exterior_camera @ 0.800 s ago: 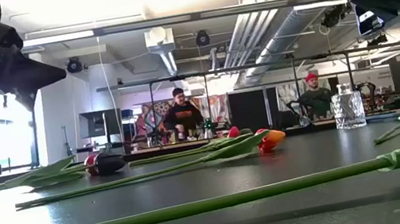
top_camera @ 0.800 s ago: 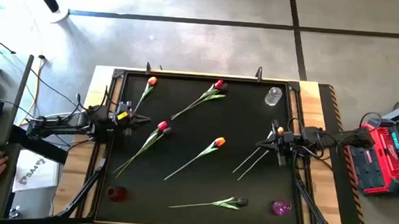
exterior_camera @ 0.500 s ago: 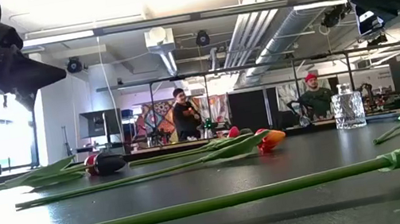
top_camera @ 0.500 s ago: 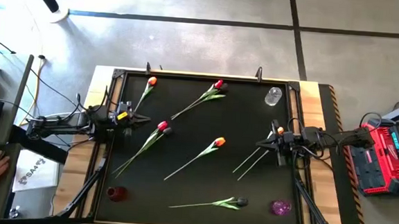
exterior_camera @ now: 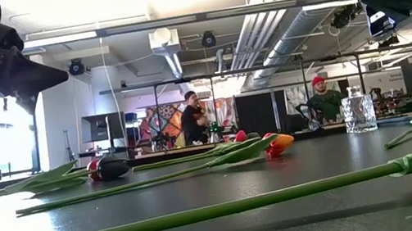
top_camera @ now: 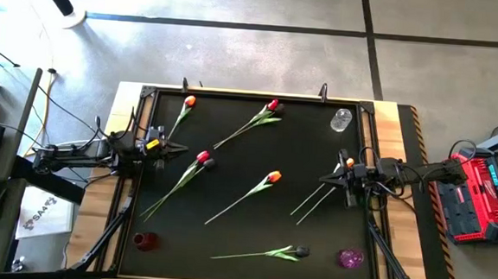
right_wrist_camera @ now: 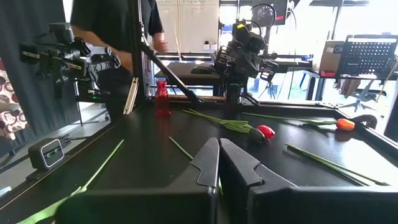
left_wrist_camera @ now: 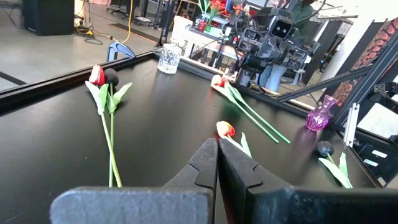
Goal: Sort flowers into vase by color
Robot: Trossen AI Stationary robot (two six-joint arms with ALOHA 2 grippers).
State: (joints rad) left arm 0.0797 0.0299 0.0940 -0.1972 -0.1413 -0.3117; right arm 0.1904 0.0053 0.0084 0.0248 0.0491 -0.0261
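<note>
Several artificial tulips lie flat on the black table. An orange one [top_camera: 190, 100] and a red one [top_camera: 273, 105] lie at the far side. A red-pink one [top_camera: 203, 157] and an orange one [top_camera: 273, 176] lie in the middle, and a dark purple one [top_camera: 301, 252] near the front edge. Two more stems [top_camera: 315, 200] run out from under the right arm. My left gripper [top_camera: 175, 147] hovers shut at the left edge, near the red-pink tulip. My right gripper [top_camera: 326, 177] hovers shut over the two stems. Both stand well above the table in the low view.
Three vases stand on the table: a clear glass one [top_camera: 341, 119] at the far right corner, a small red one [top_camera: 145, 240] at the near left, and a purple one [top_camera: 350, 258] at the near right. A raised black rim [top_camera: 252, 95] frames the table. People stand in the room beyond.
Neither arm nor any flower has moved. A person's hand on the desk left of the table has drawn out of the high view.
</note>
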